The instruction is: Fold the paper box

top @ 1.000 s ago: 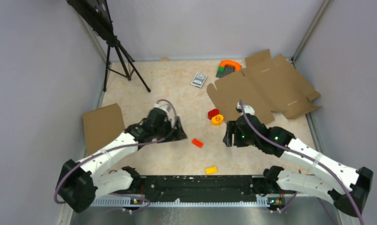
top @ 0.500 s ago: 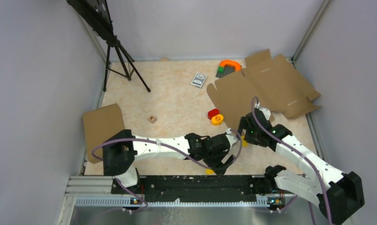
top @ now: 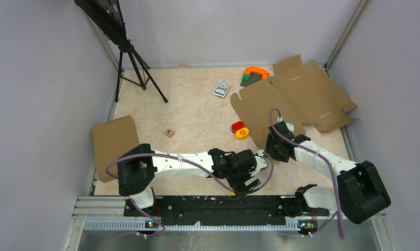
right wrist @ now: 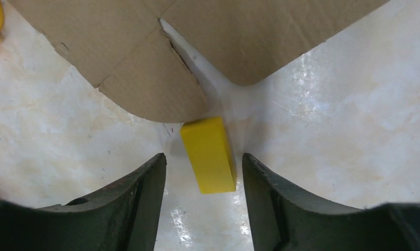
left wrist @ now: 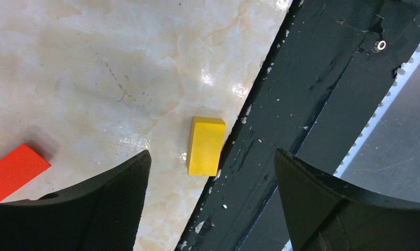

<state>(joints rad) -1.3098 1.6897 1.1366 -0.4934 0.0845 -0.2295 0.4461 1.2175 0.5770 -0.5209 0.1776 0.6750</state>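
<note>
The paper box (top: 296,99) lies as a flat brown die-cut sheet at the back right; two of its rounded flaps (right wrist: 145,57) fill the top of the right wrist view. My right gripper (top: 275,149) hovers at the sheet's near edge. It (right wrist: 203,157) is open, its fingers standing on either side of a yellow block (right wrist: 209,154) with a gap on each side. My left gripper (top: 247,183) reaches across to the near middle. It (left wrist: 212,153) is open wide over a second yellow block (left wrist: 205,145) beside the black rail (left wrist: 302,104).
A red block (left wrist: 14,170) lies left of the left fingers. A red cylinder (top: 237,126) and a yellow disc (top: 242,134) sit by the sheet's left flap. Farther off are a card deck (top: 221,88), an orange-green toy (top: 255,74), a wooden cube (top: 170,133), another brown box (top: 114,140) and a tripod (top: 135,63).
My left arm has swung from the left middle to the near middle, over the yellow block. My right gripper has moved toward the sheet's edge, and its jaws have narrowed around the other yellow block.
</note>
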